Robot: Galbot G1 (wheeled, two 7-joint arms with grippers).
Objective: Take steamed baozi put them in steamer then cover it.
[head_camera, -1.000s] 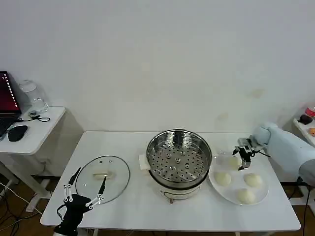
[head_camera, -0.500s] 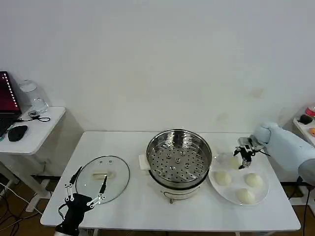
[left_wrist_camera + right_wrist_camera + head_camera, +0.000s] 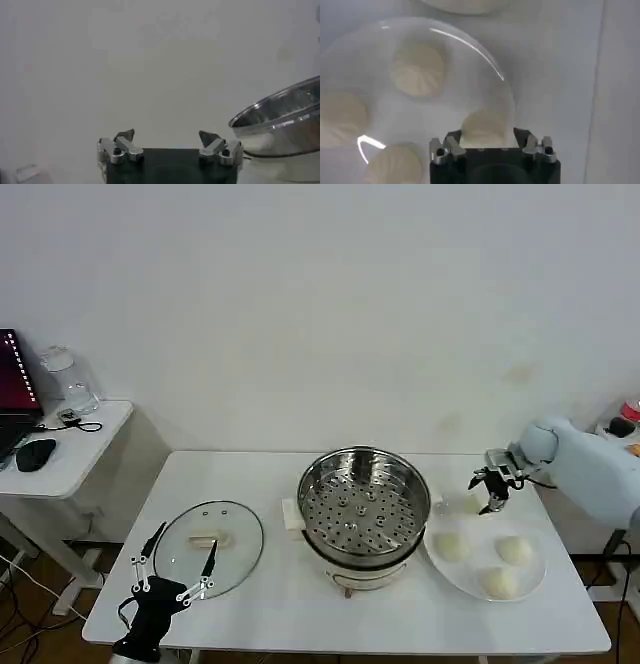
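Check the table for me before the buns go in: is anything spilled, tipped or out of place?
Nothing stands out. The steamer stands upright and empty, four baozi sit on the plate, the lid lies flat, and the right gripper hovers over the plate.

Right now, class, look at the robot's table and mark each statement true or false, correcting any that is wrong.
1. The steamer holds two baozi. False: its perforated tray is bare.
2. The glass lid lies on the table, to the robot's left of the steamer. True.
3. The right gripper is above the far edge of the white plate. True.
4. The left gripper is shut on the lid's handle. False: it is open, at the lid's near edge.
5. The steamed baozi are on the plate. True.
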